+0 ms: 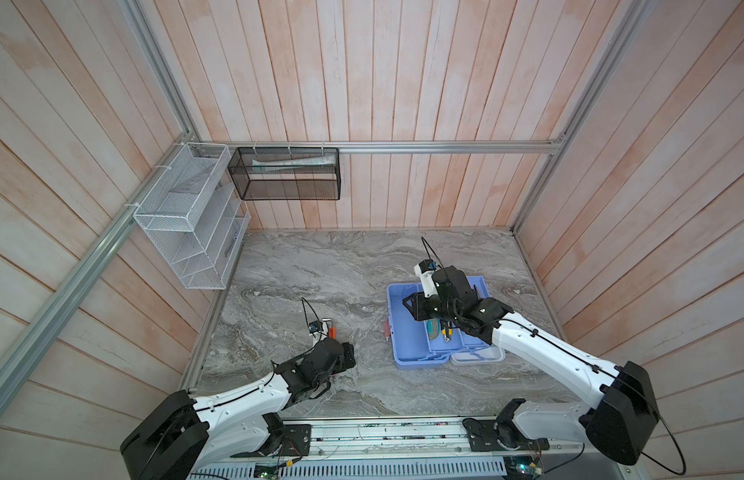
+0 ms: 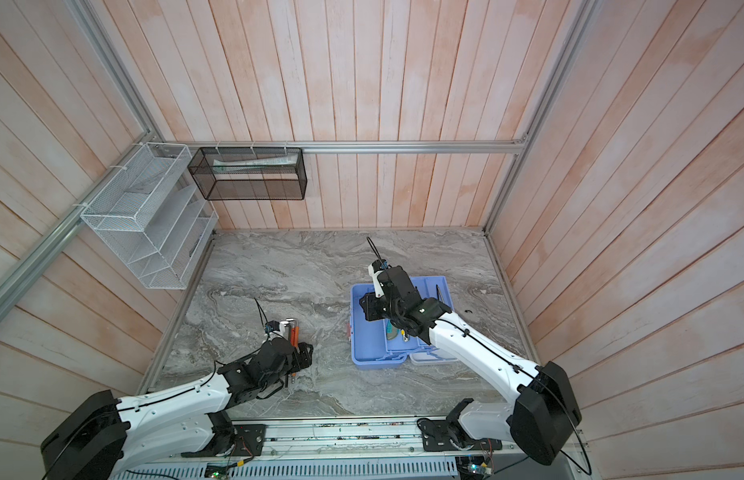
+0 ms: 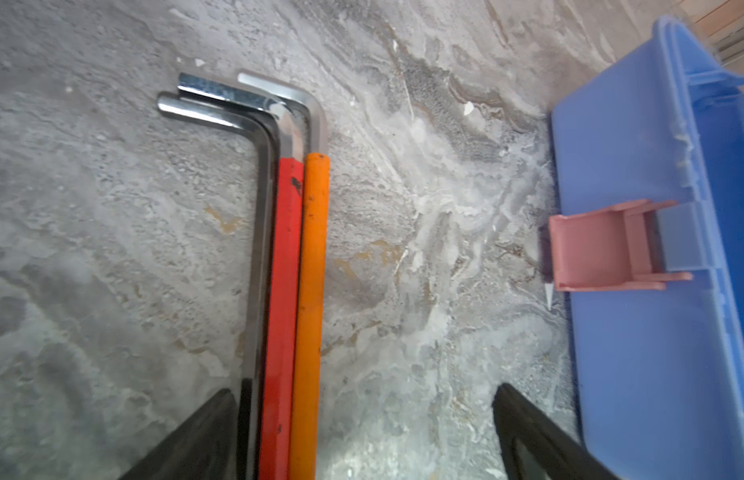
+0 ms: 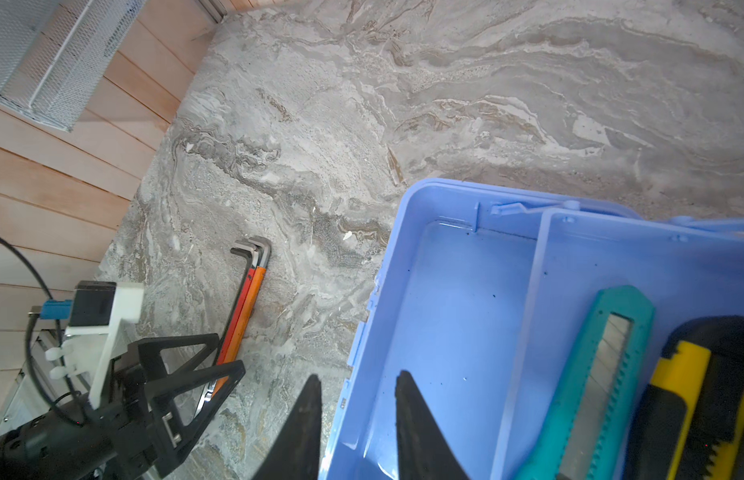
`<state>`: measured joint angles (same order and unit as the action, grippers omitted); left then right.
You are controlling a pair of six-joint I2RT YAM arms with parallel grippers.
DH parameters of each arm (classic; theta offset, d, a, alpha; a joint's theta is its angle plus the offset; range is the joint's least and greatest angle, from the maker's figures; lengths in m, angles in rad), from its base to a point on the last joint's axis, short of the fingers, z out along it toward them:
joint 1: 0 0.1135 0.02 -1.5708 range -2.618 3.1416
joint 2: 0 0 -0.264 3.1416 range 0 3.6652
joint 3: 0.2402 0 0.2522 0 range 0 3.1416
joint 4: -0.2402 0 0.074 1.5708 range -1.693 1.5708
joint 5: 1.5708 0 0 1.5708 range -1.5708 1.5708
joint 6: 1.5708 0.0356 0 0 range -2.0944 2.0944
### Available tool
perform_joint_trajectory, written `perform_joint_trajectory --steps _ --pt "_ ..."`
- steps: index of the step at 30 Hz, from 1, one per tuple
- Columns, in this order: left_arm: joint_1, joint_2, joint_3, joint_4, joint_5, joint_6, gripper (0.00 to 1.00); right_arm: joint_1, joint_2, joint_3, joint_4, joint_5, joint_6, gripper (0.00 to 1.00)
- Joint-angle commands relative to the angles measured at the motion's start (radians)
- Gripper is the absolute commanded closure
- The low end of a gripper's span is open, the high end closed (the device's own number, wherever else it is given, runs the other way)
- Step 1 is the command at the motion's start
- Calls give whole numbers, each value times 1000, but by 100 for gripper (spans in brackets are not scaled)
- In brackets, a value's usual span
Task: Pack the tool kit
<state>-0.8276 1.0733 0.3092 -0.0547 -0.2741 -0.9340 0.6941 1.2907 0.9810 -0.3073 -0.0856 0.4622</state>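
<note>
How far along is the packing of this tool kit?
Done: the teal utility knife and yellow utility knife lie in the blue tray. In hand: nothing; the open left gripper is poised over the hex keys on the table; the right gripper is empty. Left: load the hex keys, close the lid.

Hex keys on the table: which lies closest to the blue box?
The orange-sleeved hex key: outermost in the bundle on the blue box side, with the red one beside it.

Bright even light, soft shadows; wrist pics blurry at edges.
</note>
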Motion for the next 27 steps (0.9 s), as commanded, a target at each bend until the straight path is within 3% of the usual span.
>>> perform_joint_trajectory --steps 1,8,15,20,24,27 --pt "-14 3 14 55 0 14 3 -14 19 37 -3 -22 -39 71" --pt "-15 -62 73 -95 -116 17 3 -15 85 108 -62 -23 -98 71" --pt "1 -222 191 -461 -374 5 0 86 175 154 -21 26 -60 71" --pt "119 -423 197 -587 -471 68 0 192 309 221 -20 82 3 71" --pt "225 -601 124 -512 -458 155 0 273 427 295 -52 129 37 71" --pt "270 -654 101 -489 -465 158 0 310 527 367 -98 118 55 71"
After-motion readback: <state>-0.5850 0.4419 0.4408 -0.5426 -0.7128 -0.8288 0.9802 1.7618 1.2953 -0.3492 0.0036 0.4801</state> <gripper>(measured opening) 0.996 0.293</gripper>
